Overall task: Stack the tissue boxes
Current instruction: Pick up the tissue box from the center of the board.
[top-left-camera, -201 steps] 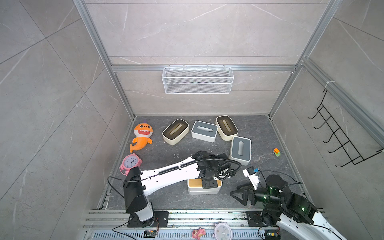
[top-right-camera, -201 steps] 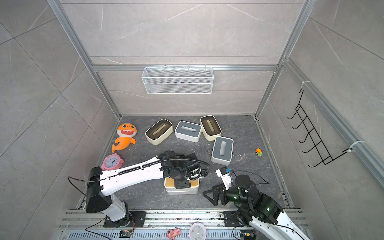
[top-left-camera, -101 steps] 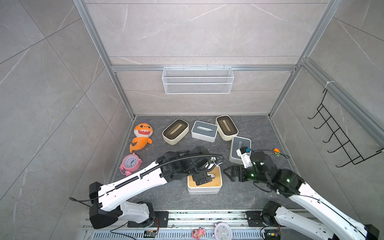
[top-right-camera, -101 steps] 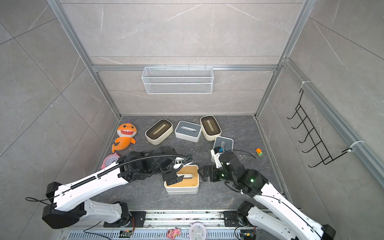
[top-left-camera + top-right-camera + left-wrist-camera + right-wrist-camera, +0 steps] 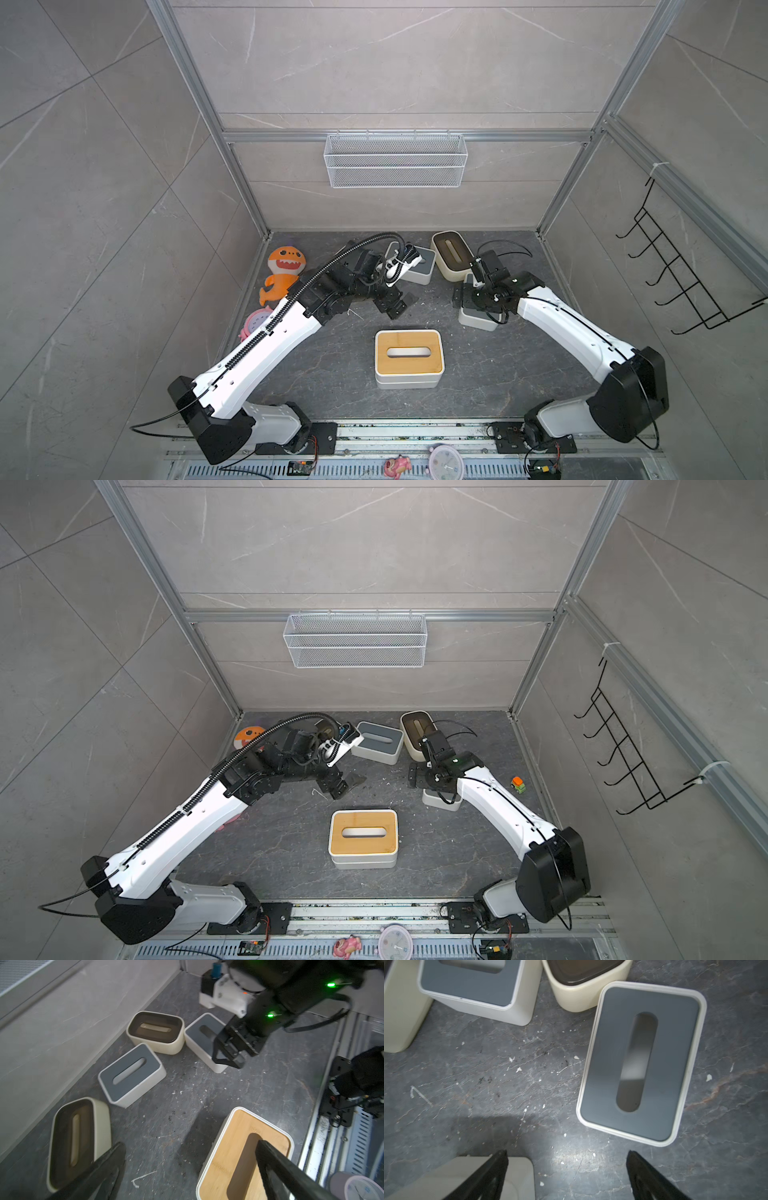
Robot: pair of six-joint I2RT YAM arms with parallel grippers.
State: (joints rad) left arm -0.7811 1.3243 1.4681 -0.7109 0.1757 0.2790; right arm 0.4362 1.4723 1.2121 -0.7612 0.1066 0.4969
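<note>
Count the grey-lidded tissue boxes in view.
2. The back grey-lidded box sits at the back; the right grey-lidded box lies just ahead of the right gripper, largely covered by the right arm in both top views. No others show; some could be hidden.

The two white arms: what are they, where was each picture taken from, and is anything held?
They are robot arms, a left arm and a right arm, each ending in a pincer called an end effector. The two wide pictures come from one twin-lens camera overhead. The two close-ups come from cameras on the wrists, so the black prongs there are the pincer's fingers. On the dark floor sit tissue boxes: a wood-lidded stack, one grey-lidded box, another grey-lidded box by the right arm, a cream box and a second cream box. A toy shark lies aside, and a wire basket hangs on the wall. Both the left end effector and the right end effector are open and empty.
</note>
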